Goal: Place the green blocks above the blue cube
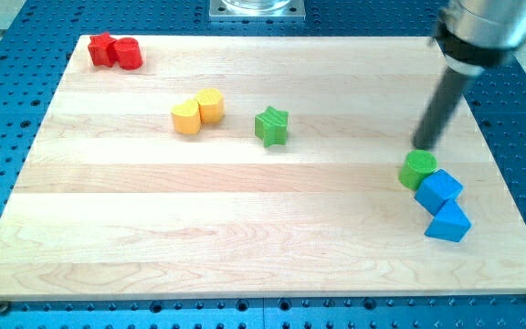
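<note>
There is no claw on this arm, so nothing can be open, shut or held; the work is done by my tip (423, 146), the lower end of a dark rod that comes down from the view's top right. The tip sits at about 12 o'clock of the green round block (418, 170), touching it or just short of touching; I cannot tell which.

That green round block lies on the right side of the desk (245, 238), pressed against the blue cube (439, 190), at about 10 o'clock of it. A second blue block, wedge-like (448, 222), touches the cube at about 5 o'clock.

The green star (271, 125) stands well apart, far off at about 10 o'clock of the cube, near the middle of the desk's upper half. Just to its 9 o'clock is a pair of touching yellow blocks (197, 111), and a pair of touching red blocks (115, 52) rests in the far corner at the view's top left.

As I judge it, the task is roughly half done. One green block is already close up against the cube, though more up-and-left than straight above, and might want a small nudge toward 3 o'clock. The star is the main job left: it has to travel across the desk to a spot at 12 o'clock of the cube, beside the round block.
</note>
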Available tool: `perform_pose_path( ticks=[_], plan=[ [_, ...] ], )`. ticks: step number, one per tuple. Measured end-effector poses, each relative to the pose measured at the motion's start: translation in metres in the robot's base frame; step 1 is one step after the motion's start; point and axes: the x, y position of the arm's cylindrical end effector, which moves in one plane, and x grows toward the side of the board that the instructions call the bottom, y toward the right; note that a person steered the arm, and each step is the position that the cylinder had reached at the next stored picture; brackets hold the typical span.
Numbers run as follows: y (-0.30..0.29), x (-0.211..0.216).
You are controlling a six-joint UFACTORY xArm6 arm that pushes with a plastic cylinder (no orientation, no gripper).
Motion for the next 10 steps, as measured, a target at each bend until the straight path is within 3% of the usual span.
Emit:
perform_pose_path(
  ticks=[1,2,4,5,6,7,8,9,10],
  plan=[
    [-0.120,0.043],
    [-0.074,0.072],
    [0.002,0.071],
    [-0.015,0.054],
    [-0.081,0.027],
    [-0.188,0.065],
    [-0.287,0.046],
    [-0.212,-0.002],
    [-0.059,-0.002]
  ],
)
